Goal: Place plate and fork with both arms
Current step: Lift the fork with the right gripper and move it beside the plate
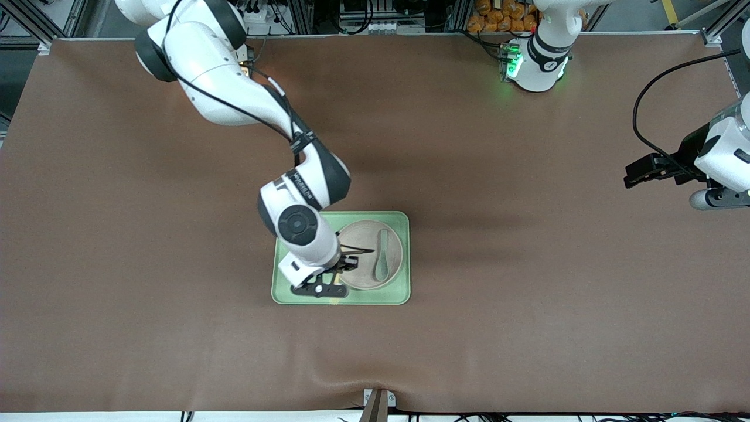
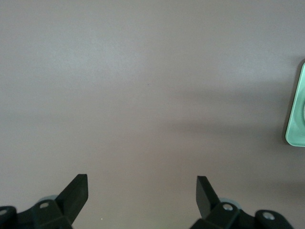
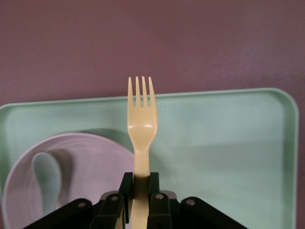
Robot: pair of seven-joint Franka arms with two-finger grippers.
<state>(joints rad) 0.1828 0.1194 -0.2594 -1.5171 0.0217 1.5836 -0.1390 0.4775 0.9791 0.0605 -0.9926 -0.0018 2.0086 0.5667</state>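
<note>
Right gripper (image 3: 138,193), over the green tray (image 3: 228,143), pinches the fork (image 3: 140,119) by its handle. Plate (image 1: 366,234) rests in the tray, holding a spoon (image 1: 382,255). Left gripper (image 2: 142,191) waits, fingers spread, above bare bench (image 2: 143,86).

Table (image 1: 527,264): uniform matte brown, no pattern; it reads greyer in the left wrist view and more purple in the right wrist view.
Tray (image 1: 399,258): light green, plain.
Plate (image 1: 357,240): pale beige-pink, plain, with faint concentric rings.
Spoon (image 1: 382,255): muted grey-green, a shade darker than the tray.
Fork (image 3: 140,124): pale yellow, plain.
Arms: white shells with black joints and black cables.
Right gripper (image 3: 139,188): black, with small silver screw heads.
Left gripper (image 2: 142,195): black fingers, silver screw heads.
Left arm base (image 1: 536,64): white, with a green light glowing.
</note>
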